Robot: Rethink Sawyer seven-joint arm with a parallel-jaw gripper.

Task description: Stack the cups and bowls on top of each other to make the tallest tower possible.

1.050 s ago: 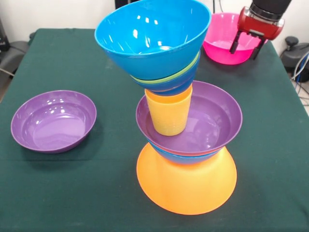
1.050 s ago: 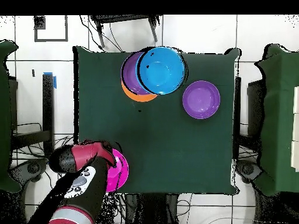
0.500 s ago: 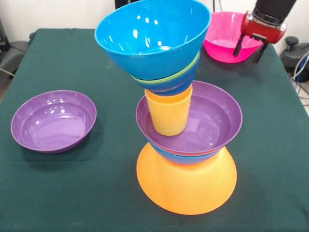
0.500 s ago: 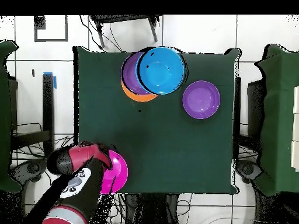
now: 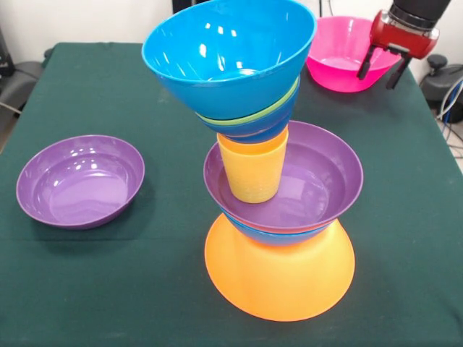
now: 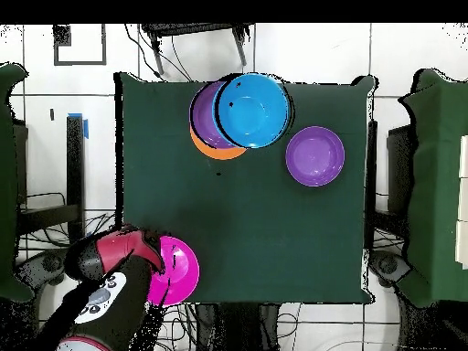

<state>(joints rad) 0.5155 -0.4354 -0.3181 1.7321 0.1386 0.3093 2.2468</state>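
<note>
The tower is standing on the green table, exactly as it was a second ago: nothing in it is shifting. What is changing is my claw, which is drawing back from over the pink bowl toward the table's edge, so that more of that bowl is now showing than before.

Counting the tower from the bottom, I am seeing one wide yellow-orange bowl turned upside down, a blue bowl rim just above it, one shallow purple bowl sitting upright, one yellow cup standing in that purple bowl, then a dark blue and a green rim under one big bright blue bowl that is tilting at the top. Away from the tower, a second purple bowl is lying alone well to one side, and the single pink bowl is sitting at a table corner.

My claw's two dark fingers are hanging spread apart, gripping nothing, just beside the pink bowl's rim and well apart from the tower.
</note>
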